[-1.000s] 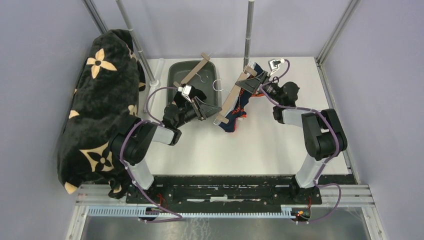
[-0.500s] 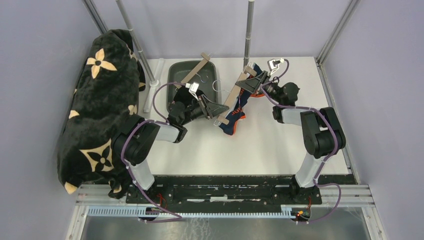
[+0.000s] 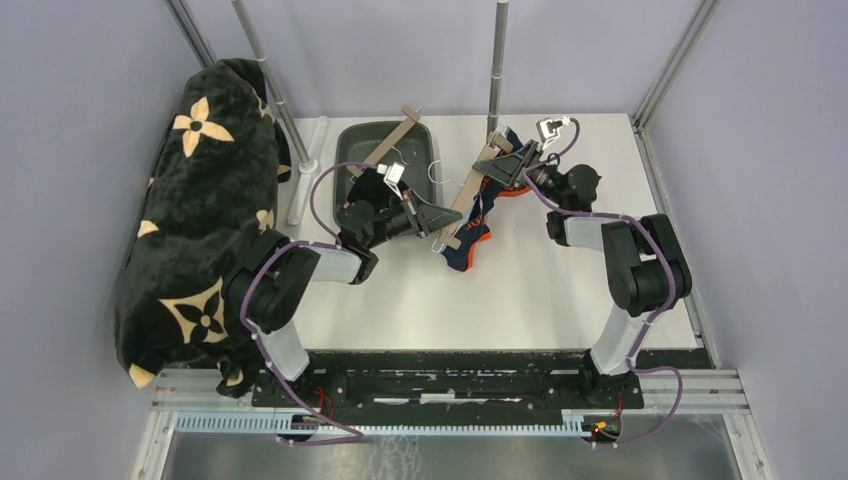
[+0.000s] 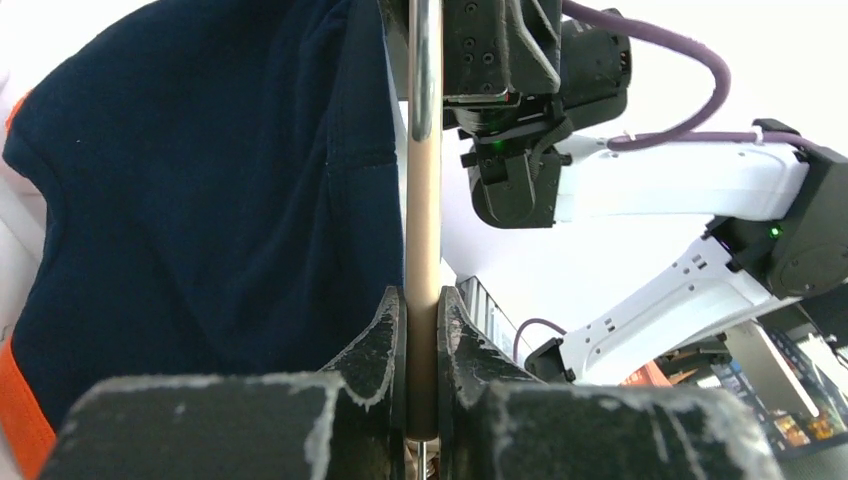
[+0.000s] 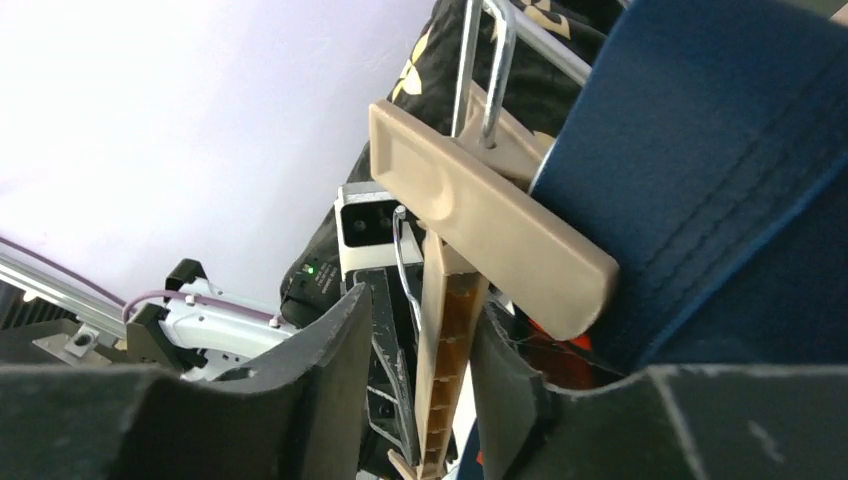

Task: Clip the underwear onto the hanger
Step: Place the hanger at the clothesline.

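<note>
**Left end effector [image 4: 422,330] pinched on the hanger [image 4: 424,230] bar; right end effector [image 5: 420,340] spread loosely around its far end.**

Just right of that pinch the navy underwear [image 4: 200,200] hangs off the bar, over the table [image 3: 540,290]; at the right end effector it lies against the clip [image 5: 490,215]. Expect light, soft, floppy cloth and a stiff, smooth hanger that may twist in a pinch. Take the waistband edge close to the clip, and hold the bar, not the hook [image 5: 497,70].

A black plush blanket [image 3: 200,210] with tan flower motifs hangs draped at the left; a dark grey tub [image 3: 350,138] sits at the white worktop's [image 3: 540,300] far edge; metal poles [image 3: 496,60] rise nearby.
</note>
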Tool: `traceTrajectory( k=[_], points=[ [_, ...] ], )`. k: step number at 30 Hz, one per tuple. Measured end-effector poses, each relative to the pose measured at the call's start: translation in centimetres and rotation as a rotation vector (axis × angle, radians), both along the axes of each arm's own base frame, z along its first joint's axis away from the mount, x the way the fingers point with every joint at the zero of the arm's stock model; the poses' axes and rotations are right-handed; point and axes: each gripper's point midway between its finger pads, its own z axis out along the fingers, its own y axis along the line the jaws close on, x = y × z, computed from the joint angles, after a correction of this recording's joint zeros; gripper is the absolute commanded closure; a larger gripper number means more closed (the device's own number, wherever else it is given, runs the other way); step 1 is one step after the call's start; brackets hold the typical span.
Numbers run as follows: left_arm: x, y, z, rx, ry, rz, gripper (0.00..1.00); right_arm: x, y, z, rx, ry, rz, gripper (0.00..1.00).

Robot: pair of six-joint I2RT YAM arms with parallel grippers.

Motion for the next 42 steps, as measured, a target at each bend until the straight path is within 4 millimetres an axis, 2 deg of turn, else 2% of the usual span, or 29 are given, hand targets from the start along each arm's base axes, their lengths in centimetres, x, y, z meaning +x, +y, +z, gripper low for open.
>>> traceTrajectory(
  k=[1, 3, 6, 10, 13, 15, 18, 22, 23, 24, 27, 30, 36, 39, 42],
  points=[
    [0.0, 0.0, -0.1, 0.007, 0.012, 0.004, 0.97, 0.0, -0.1, 0.0, 0.0, 0.0, -0.002, 0.47],
    [0.2, 0.2, -0.2, 0.03, 0.036, 0.021, 0.97, 0.1, -0.2, 0.0, -0.005, 0.007, -0.007, 0.33],
    [0.3, 0.9, 0.4, 0.089, 0.061, 0.08, 0.97, -0.1, -0.9, 0.3, -0.039, 0.031, -0.04, 0.25],
    [0.7, 2.8, 1.7, 0.198, 0.082, 0.197, 0.97, -1.5, -2.6, 2.7, -0.126, -0.005, -0.14, 0.09],
    [1.0, 4.6, 2.9, 0.29, 0.092, 0.294, 0.97, -3.0, -4.4, 4.9, -0.223, -0.047, -0.267, 0.02],
    [1.1, 6.0, 3.6, 0.36, 0.096, 0.357, 0.97, -4.1, -5.7, 5.8, -0.286, -0.062, -0.353, 0.01],
    [1.6, 7.4, 4.9, 0.45, 0.096, 0.421, 0.97, -5.6, -7.7, 6.2, -0.39, -0.06, -0.462, 0.01],
    [2.9, 8.4, 8.0, 0.551, 0.074, 0.476, 0.97, -6.3, -9.5, 5.0, -0.513, -0.012, -0.538, 0.01],
    [3.5, 8.4, 9.2, 0.563, 0.064, 0.489, 0.97, -6.4, -9.8, 4.3, -0.542, 0.007, -0.548, 0.01],
    [4.8, 8.1, 11.8, 0.573, 0.027, 0.512, 0.97, -6.5, -10.2, 3.2, -0.579, 0.04, -0.554, 0.01],
    [6.9, 7.7, 15.5, 0.58, -0.03, 0.545, 0.97, -6.9, -10.7, 1.6, -0.628, 0.089, -0.554, 0.01],
    [9.0, 7.1, 19.1, 0.584, -0.087, 0.577, 0.97, -7.1, -10.8, 0.9, -0.649, 0.106, -0.55, 0.01],
    [13.5, 5.5, 24.0, 0.588, -0.183, 0.623, 0.97, -7.6, -10.9, 0.2, -0.659, 0.118, -0.542, 0.01],
    [15.1, 5.0, 24.4, 0.597, -0.218, 0.634, 0.97, -7.8, -10.9, 0.2, -0.656, 0.114, -0.54, 0.01],
    [15.9, 4.9, 23.4, 0.629, -0.222, 0.64, 0.97, -8.2, -10.8, 0.4, -0.65, 0.104, -0.539, 0.01]
  ],
)
